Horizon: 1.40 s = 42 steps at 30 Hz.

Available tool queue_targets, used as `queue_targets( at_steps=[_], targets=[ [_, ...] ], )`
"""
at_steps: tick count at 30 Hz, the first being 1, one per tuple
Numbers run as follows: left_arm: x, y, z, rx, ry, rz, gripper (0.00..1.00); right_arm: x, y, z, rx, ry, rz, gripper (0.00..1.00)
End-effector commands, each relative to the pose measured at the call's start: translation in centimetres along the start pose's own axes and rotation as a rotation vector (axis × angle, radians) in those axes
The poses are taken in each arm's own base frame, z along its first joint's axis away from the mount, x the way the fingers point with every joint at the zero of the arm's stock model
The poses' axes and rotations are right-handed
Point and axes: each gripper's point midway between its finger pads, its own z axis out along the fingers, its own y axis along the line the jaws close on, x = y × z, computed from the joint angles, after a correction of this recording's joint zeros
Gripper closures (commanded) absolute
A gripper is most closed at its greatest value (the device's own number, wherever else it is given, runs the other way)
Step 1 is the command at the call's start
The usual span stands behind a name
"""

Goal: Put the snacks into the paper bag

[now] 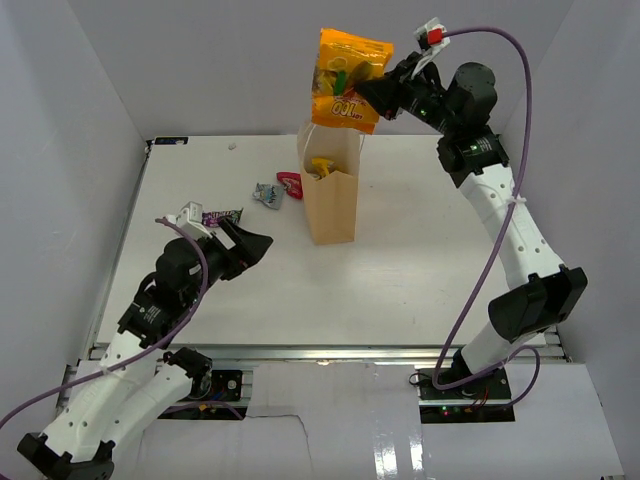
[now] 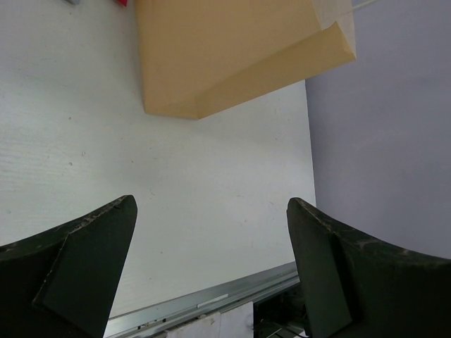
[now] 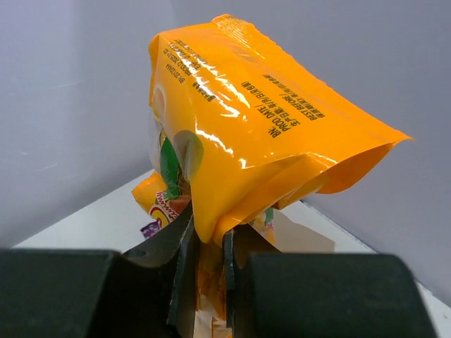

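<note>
The tan paper bag (image 1: 330, 205) stands upright mid-table, with something yellow (image 1: 322, 166) showing in its open top. My right gripper (image 1: 375, 92) is shut on an orange snack bag (image 1: 345, 75) and holds it in the air just above the bag's mouth. In the right wrist view the fingers (image 3: 182, 246) pinch the orange bag (image 3: 239, 127) by its lower edge. A dark purple bar wrapper (image 1: 222, 215), a grey-teal packet (image 1: 268, 193) and a red packet (image 1: 290, 183) lie left of the bag. My left gripper (image 1: 255, 248) is open and empty, high over the table, facing the paper bag (image 2: 232, 56).
White walls close in the table on the left, back and right. The metal front rail (image 2: 204, 306) runs along the table's near edge below my left gripper. A purple cable (image 1: 490, 250) hangs beside the right arm.
</note>
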Motion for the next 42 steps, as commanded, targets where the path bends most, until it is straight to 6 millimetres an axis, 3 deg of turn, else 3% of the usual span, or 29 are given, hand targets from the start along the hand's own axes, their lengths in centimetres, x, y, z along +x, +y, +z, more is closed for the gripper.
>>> queue_targets(
  at_steps=[1, 5, 16, 20, 21, 25, 28, 35, 42],
  targets=[
    [-0.4, -0.4, -0.6, 0.028, -0.026, -0.025, 0.02, -4.0, -2.7, 0.1, 0.223, -0.133, -0.116, 0.92],
    [-0.2, 0.0, -0.7, 0.02, -0.026, -0.035, 0.02, -3.0, -3.8, 0.2, 0.313, -0.123, -0.135, 0.92],
    [0.1, 0.0, 0.1, 0.015, -0.008, -0.019, 0.02, -0.6, -2.6, 1.6, 0.409, -0.11, -0.14, 0.92],
    [0.3, 0.2, 0.2, 0.012, -0.002, -0.015, 0.02, -3.2, -2.2, 1.8, 0.402, -0.173, -0.162, 0.92],
    [0.3, 0.2, 0.2, 0.011, -0.003, -0.015, 0.02, -5.0, -1.9, 1.7, 0.399, -0.21, -0.174, 0.92],
    [0.6, 0.5, 0.5, 0.009, 0.002, -0.013, 0.02, -8.7, -1.4, 1.5, 0.401, -0.289, -0.2, 0.92],
    [0.7, 0.5, 0.8, 0.012, 0.008, -0.009, 0.02, -9.8, -1.7, 1.5, 0.423, -0.317, -0.207, 0.92],
    [0.8, 0.2, 1.4, 0.016, 0.02, 0.012, 0.02, -7.8, -3.8, 2.1, 0.535, -0.303, -0.2, 0.92],
    [0.9, 0.3, 1.7, 0.015, 0.021, 0.016, 0.02, -4.3, -3.8, 3.7, 0.595, -0.258, -0.226, 0.89]
  ],
)
